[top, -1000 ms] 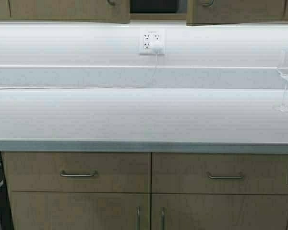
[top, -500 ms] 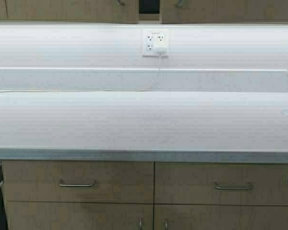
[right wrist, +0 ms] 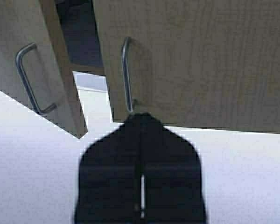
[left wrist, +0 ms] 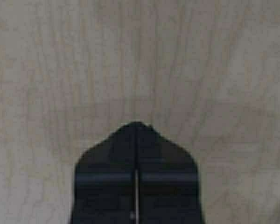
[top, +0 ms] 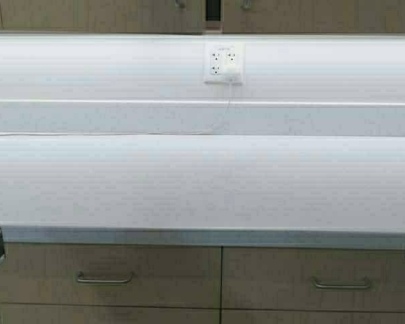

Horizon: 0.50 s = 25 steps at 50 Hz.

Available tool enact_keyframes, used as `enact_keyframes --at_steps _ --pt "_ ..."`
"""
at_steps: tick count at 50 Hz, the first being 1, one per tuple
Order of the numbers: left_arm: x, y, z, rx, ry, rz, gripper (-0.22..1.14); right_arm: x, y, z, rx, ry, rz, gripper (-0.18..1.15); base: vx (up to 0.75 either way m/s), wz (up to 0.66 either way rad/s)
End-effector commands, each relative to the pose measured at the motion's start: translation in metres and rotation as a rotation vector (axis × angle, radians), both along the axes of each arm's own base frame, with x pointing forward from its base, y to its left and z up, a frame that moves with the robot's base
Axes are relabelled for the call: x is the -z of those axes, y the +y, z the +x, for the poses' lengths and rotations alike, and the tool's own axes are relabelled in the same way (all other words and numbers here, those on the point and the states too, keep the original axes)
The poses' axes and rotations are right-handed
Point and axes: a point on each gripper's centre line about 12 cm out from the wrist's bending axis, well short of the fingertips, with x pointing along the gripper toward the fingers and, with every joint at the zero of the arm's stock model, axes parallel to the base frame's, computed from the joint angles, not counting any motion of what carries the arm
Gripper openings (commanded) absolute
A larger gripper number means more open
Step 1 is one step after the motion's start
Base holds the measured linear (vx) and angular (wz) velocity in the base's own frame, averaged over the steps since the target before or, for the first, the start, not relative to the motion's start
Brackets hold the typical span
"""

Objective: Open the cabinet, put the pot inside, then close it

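Since a second ago my base has rolled nearer the counter (top: 202, 182) and the wine glass left view; overhead, the cabinet (top: 108, 13) doors nearly meet. Left claw (left wrist: 136, 128) pressed closed before wood. Right claw (right wrist: 141, 119) closed below a handle (right wrist: 126, 74) (pot unseen)

My target, the cabinet (top: 121, 13), runs along the top edge of the high frame, light tan wood grain, its two doors nearly meeting with a narrow dark gap (top: 213, 10) between them. From my right wrist, slim metal bar handles (right wrist: 126, 74) stand vertical beside that gap. I cannot see the pot.
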Motion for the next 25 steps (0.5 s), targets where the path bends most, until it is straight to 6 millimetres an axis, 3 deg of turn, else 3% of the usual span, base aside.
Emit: enact_keyframes --at_steps 1,9,25 --pt "-0.023 -0.002 0.002 0.005 -0.05 -0.015 0.04 -0.005 0.001 -0.001 -0.004 -0.012 0.012 0.06 0.12 -0.02" --pt "-0.025 -0.001 -0.015 0.028 -0.008 -0.002 0.04 0.001 -0.001 -0.004 0.0 0.014 0.007 0.06 0.1 0.0" --pt "-0.01 0.019 -0.085 0.023 0.006 0.008 0.04 0.008 -0.002 -0.006 0.0 0.03 0.002 0.06 0.07 -0.01"
